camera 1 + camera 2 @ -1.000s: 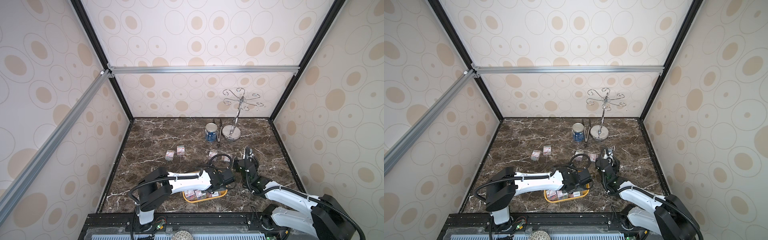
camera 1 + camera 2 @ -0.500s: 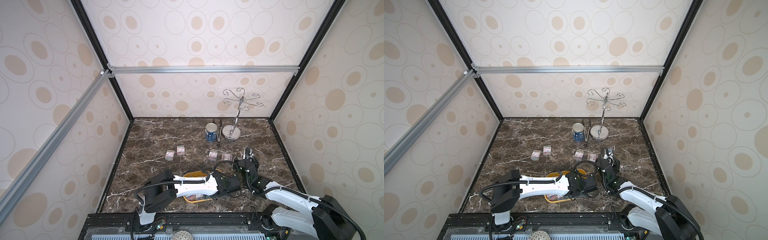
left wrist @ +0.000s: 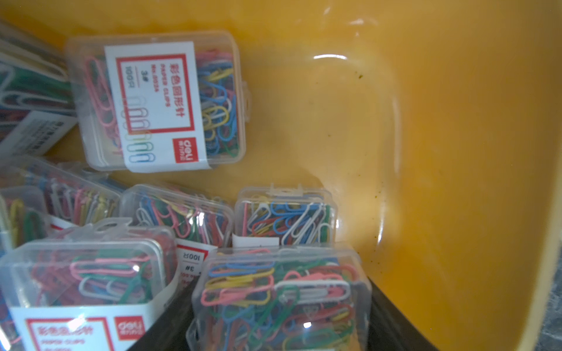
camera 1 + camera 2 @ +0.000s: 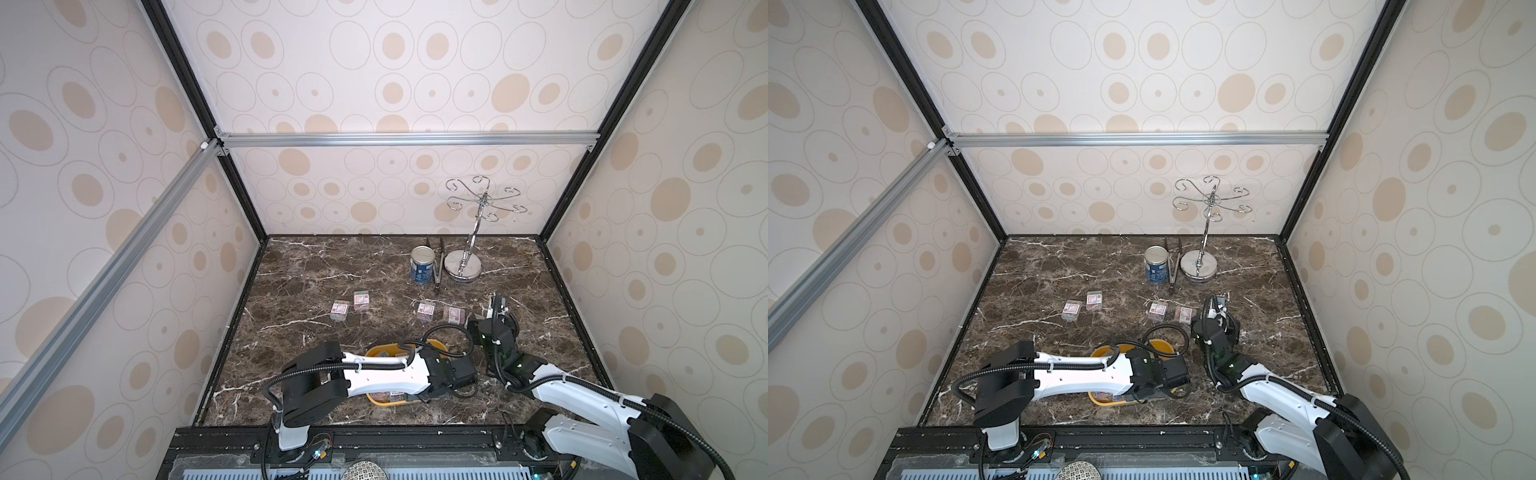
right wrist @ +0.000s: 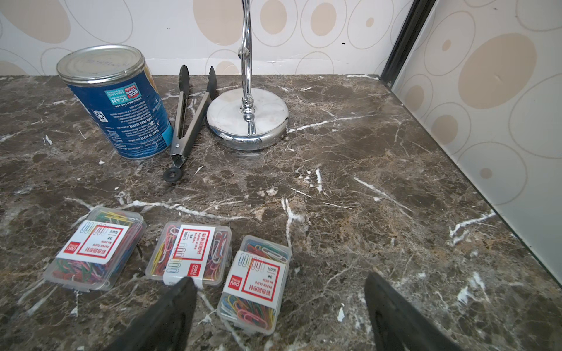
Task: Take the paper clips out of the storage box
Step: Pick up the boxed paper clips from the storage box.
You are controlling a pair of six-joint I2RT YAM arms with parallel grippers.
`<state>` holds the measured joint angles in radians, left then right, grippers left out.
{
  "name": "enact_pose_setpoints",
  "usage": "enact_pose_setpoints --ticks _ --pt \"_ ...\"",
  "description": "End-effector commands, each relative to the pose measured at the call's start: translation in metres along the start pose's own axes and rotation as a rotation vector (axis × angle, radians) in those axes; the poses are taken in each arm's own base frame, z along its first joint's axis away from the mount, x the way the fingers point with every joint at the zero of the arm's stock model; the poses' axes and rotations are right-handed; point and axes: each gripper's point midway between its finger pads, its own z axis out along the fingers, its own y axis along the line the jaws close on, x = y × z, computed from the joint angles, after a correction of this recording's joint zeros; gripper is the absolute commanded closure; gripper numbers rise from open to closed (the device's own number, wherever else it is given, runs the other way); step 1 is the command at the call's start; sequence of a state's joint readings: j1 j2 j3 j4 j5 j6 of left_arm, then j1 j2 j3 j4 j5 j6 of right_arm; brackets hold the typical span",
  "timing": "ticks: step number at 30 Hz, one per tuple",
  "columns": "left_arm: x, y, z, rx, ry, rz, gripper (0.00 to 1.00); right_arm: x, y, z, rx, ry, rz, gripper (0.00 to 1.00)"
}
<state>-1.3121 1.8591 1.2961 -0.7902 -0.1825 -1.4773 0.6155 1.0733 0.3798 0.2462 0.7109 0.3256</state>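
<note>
In a glossy yellow tray [image 3: 456,152], left end effector [image 3: 279,291] flanks a clear boxy clip case [image 3: 282,307] — grip unclear.

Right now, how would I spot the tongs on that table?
Look to the far end of the marble table, where a chrome hook stand rises. The tongs lie flat between its round base and the blue tin can; they are the only long, thin, V-shaped thing there.

Support surface: dark brown marble-pattern table [image 4: 374,266]. Resting directly on it – yellow storage box [image 4: 376,352] near the front edge; two paper clip cases [image 4: 338,311] mid-table, left; three more in a row, right; at the rear, tin can [image 4: 422,264], tongs [image 4: 438,266] and chrome stand [image 4: 462,262] side by side.
</note>
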Motion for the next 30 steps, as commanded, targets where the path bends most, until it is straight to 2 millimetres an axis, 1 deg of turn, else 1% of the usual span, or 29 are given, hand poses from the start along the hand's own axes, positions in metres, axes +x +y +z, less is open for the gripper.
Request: enact_pose_setpoints --ticks 1,3,5,9,12,14,18,19,21,23,24,27,29,30 --pt "0.003 0.016 0.007 -0.045 0.025 -0.027 0.32 -0.003 -0.003 -0.001 0.016 -0.001 0.009 0.12" --pt "0.0 0.016 0.008 -0.038 0.027 -0.029 0.32 -0.002 -0.003 -0.001 0.015 0.0 0.007 0.12" --pt "-0.008 0.013 0.006 -0.027 0.019 -0.023 0.32 -0.003 -0.003 -0.001 0.015 -0.002 0.01 0.12" --pt "-0.036 0.005 -0.006 -0.006 -0.025 -0.008 0.33 -0.003 -0.003 -0.001 0.014 -0.001 0.01 0.12" --pt "-0.066 0.002 -0.022 0.014 -0.076 -0.006 0.33 -0.003 -0.003 0.0 0.015 -0.001 0.006 0.12" --pt "-0.09 0.006 -0.039 0.015 -0.126 -0.016 0.33 -0.003 -0.003 0.0 0.018 0.002 0.005 0.12" --pt "-0.129 0.015 -0.072 0.02 -0.225 -0.029 0.32 -0.002 -0.002 0.002 0.024 0.008 -0.001 0.12" --pt "-0.139 0.019 -0.078 0.027 -0.246 -0.031 0.32 -0.002 -0.002 0.002 0.026 0.008 -0.001 0.12" --pt "-0.157 0.029 -0.085 0.03 -0.273 -0.033 0.32 -0.002 -0.002 0.003 0.03 0.01 -0.002 0.13" --pt "-0.177 0.048 -0.086 0.026 -0.295 -0.059 0.32 -0.002 -0.002 0.004 0.033 0.011 -0.006 0.12" --pt "-0.185 0.056 -0.084 0.032 -0.303 -0.068 0.32 -0.002 -0.002 0.004 0.036 0.013 -0.007 0.12" --pt "-0.208 0.084 -0.069 0.047 -0.32 -0.105 0.33 -0.002 -0.002 0.005 0.045 0.016 -0.01 0.13" --pt "-0.222 0.097 -0.059 0.018 -0.345 -0.12 0.33 -0.003 -0.003 0.006 0.057 0.014 -0.008 0.13" --pt "-0.228 0.1 -0.055 0.01 -0.346 -0.123 0.33 -0.003 -0.002 0.007 0.055 0.014 -0.011 0.13"
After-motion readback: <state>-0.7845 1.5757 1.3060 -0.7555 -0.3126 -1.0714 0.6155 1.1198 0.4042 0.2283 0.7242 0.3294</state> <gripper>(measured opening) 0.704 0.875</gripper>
